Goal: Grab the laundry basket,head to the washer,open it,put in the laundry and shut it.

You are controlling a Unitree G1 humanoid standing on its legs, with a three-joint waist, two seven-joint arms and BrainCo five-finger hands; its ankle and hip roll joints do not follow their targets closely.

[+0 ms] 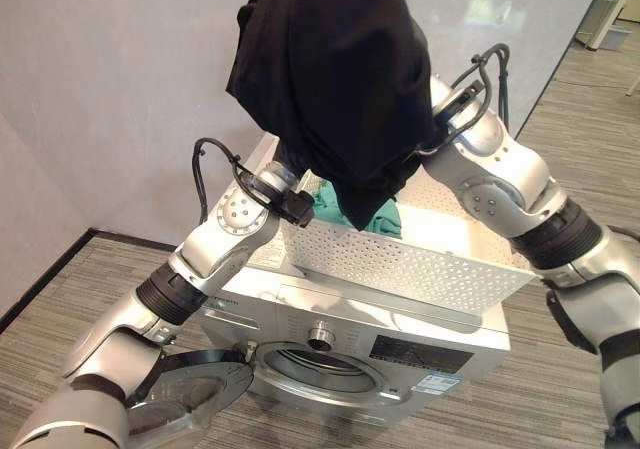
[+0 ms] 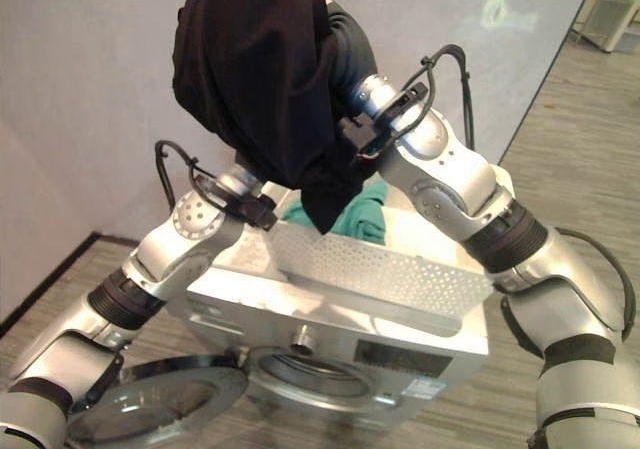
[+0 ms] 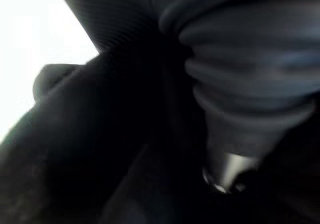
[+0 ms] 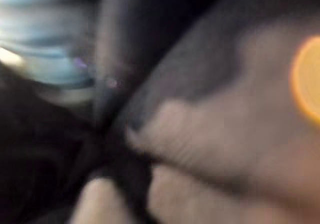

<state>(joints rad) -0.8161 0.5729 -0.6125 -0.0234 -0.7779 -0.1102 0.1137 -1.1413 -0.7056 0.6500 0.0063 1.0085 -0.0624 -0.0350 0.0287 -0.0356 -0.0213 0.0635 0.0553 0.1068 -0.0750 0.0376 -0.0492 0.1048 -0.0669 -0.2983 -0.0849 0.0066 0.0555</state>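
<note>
A black garment (image 1: pixel 330 69) hangs high over the white perforated laundry basket (image 1: pixel 400 259), draped over both raised hands. My left hand (image 3: pixel 250 59) reaches up into it from the left, its ribbed cover against dark cloth. My right hand (image 2: pixel 348 44) enters from the right, its dark cover showing beside the cloth. The basket stands on top of the silver washer (image 1: pixel 440 354), and a green cloth (image 1: pixel 385 217) lies inside it under the garment's lower edge. The washer's round door (image 1: pixel 190 394) is swung open at the lower left, which leaves the drum opening (image 1: pixel 320 369) exposed.
A white wall (image 1: pixel 100 89) stands close behind the washer, with a dark skirting (image 1: pixel 50 279) along the floor at the left. Grey striped carpet (image 1: pixel 570 119) runs off to the right beside a glass partition.
</note>
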